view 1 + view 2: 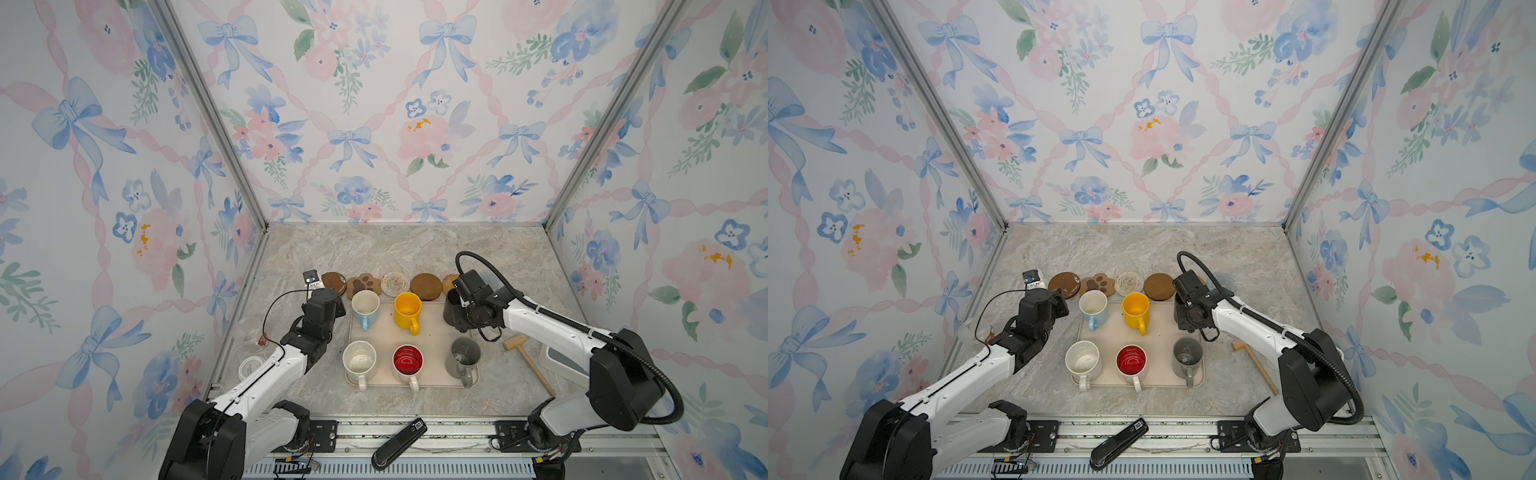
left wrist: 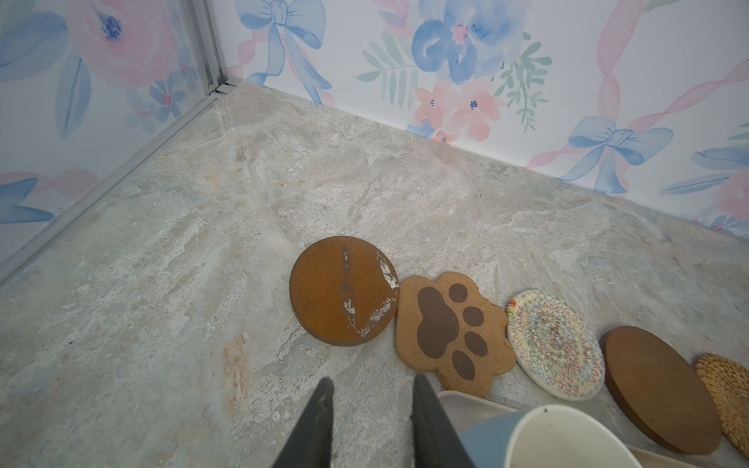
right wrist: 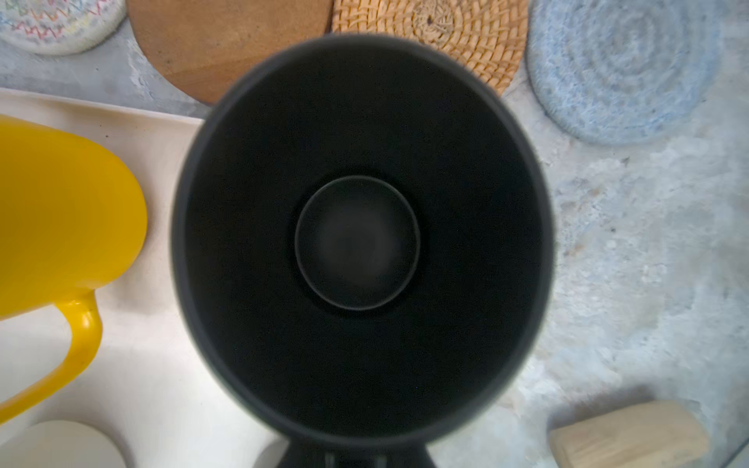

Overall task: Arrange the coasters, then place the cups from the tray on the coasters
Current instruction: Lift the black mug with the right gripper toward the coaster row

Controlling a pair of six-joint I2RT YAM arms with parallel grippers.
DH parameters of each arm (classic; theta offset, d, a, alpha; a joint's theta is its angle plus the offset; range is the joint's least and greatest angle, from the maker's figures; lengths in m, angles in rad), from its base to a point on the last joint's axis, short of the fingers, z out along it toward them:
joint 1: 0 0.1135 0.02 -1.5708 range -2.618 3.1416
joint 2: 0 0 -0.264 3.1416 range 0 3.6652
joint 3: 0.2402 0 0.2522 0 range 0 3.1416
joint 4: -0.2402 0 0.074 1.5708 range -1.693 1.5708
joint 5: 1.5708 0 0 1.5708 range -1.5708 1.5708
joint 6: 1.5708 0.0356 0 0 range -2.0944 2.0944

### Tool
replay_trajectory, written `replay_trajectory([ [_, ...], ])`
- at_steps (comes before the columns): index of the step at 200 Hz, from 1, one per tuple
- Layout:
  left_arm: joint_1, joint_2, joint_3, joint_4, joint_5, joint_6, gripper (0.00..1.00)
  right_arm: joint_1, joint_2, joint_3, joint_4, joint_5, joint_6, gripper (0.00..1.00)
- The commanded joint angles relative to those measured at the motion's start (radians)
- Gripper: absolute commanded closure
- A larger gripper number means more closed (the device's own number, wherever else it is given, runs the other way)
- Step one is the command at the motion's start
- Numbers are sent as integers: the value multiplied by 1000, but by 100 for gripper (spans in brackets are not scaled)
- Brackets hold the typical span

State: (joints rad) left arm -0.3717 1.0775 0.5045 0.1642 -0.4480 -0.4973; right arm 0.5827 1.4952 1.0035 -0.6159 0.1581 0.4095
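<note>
- the right pincer (image 3: 356, 456) is clamped on the near side of the black mug (image 3: 356, 243), at the far right corner of the tray (image 1: 434, 336); i cannot tell whether the mug is lifted clear.
- the left pincer (image 2: 373, 385) is empty, its jaws narrowly apart. it hangs over the table just short of the dark brown round coaster (image 2: 342, 289).
- a row of coasters runs along the tray's far edge, from that one: paw coaster (image 2: 452, 332), cream woven coaster (image 2: 555, 344), wooden disc (image 2: 658, 389), rattan coaster (image 3: 437, 36), grey-blue crocheted coaster (image 3: 620, 69).
- upright on the tray are the light blue mug (image 1: 365, 307) and yellow mug (image 1: 407, 309) at the far side, and the speckled mug (image 1: 359, 359), red-inside mug (image 1: 407, 360) and grey mug (image 1: 464, 355) at the near side.
- a wooden mallet (image 1: 528, 361) lies on the table right of the tray.
</note>
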Motion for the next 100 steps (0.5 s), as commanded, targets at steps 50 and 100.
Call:
replay_trajectory([
  [50,10,9,-18,25,8,17,70,0,-64,23,71,23,-15,100],
  [100,9,8,-18,28,9,16,70,3,-57,9,87,19,-7,100],
])
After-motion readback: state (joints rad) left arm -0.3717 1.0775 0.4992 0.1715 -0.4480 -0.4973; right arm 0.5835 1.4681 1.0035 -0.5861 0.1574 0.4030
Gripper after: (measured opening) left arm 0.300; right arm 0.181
